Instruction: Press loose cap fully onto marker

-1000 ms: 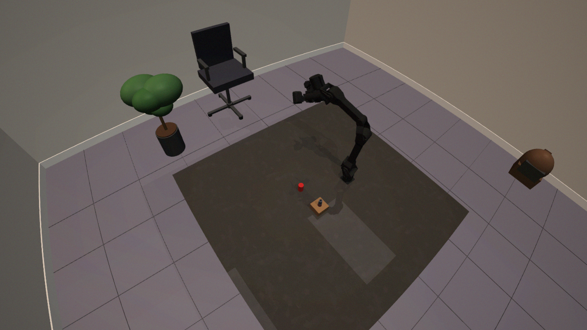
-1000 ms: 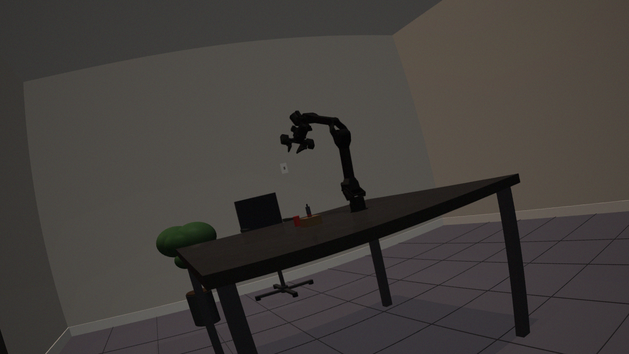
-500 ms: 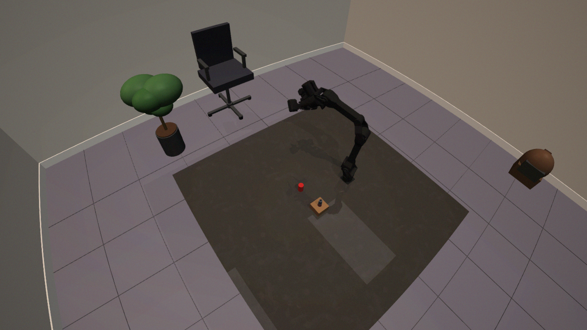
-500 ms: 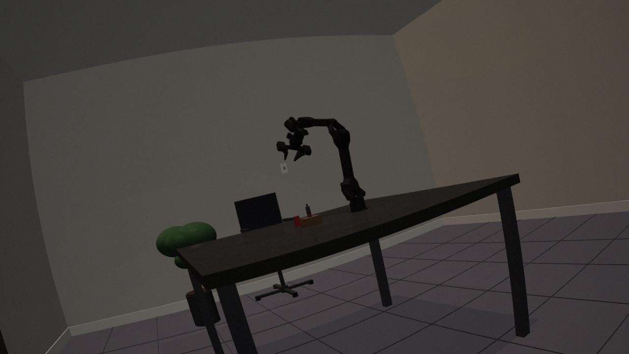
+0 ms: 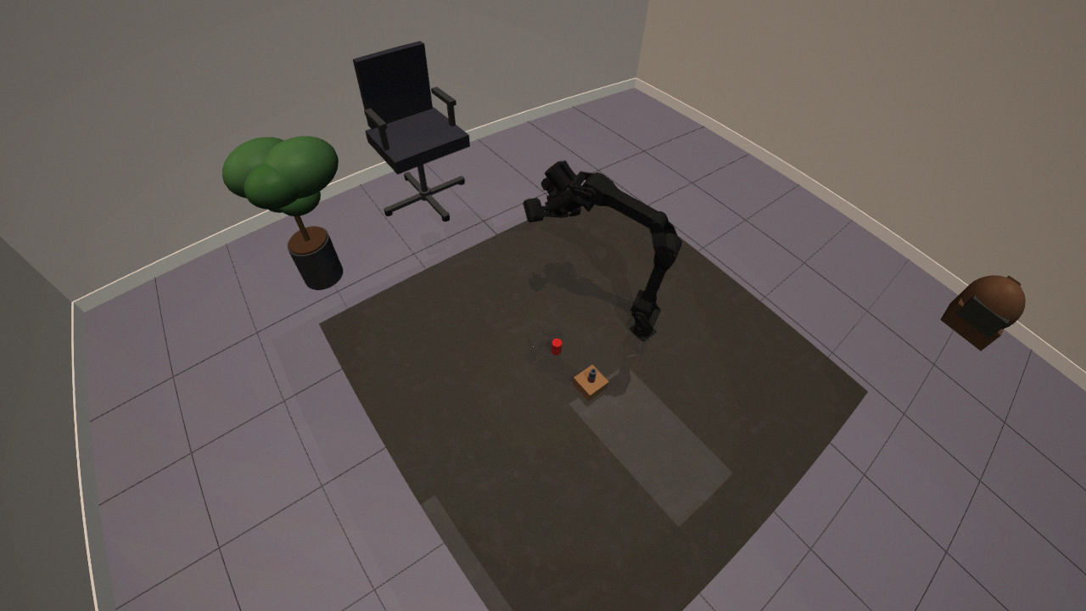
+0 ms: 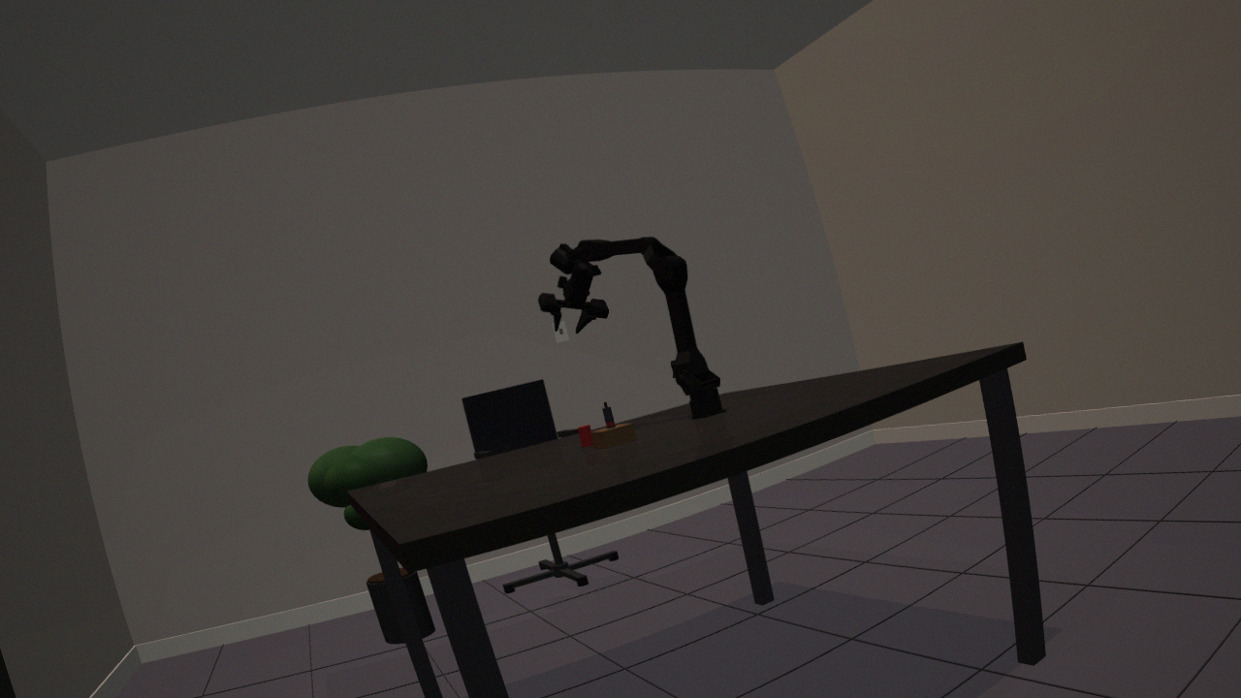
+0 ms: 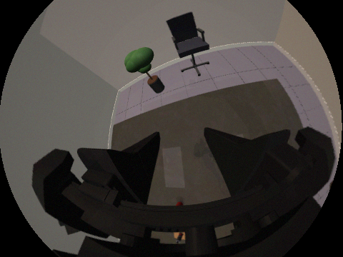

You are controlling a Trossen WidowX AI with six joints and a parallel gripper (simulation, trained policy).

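The red cap (image 5: 556, 347) (image 6: 585, 435) stands loose on the table, beside the orange-brown holder block (image 5: 603, 387) (image 6: 621, 435) (image 7: 176, 235). In the wrist view only a bit of the cap (image 7: 179, 203) shows above the gripper's body. The dark marker (image 5: 592, 375) (image 6: 608, 416) (image 7: 179, 237) stands upright in the block, its narrow tip up and bare. My gripper (image 6: 567, 331) (image 7: 181, 133) is open, with nothing between its fingers. It hangs high above the table, well away from cap and marker. In the top view its fingertips are hard to make out.
The dark table (image 5: 456, 364) (image 6: 512, 494) (image 7: 236, 107) carries the arm's base (image 5: 644, 322) (image 6: 704, 400), behind the block. An office chair (image 5: 394, 83) (image 6: 507, 416) (image 7: 184, 30) and a potted plant (image 5: 315, 258) (image 6: 368, 468) (image 7: 139, 58) stand beyond its edge.
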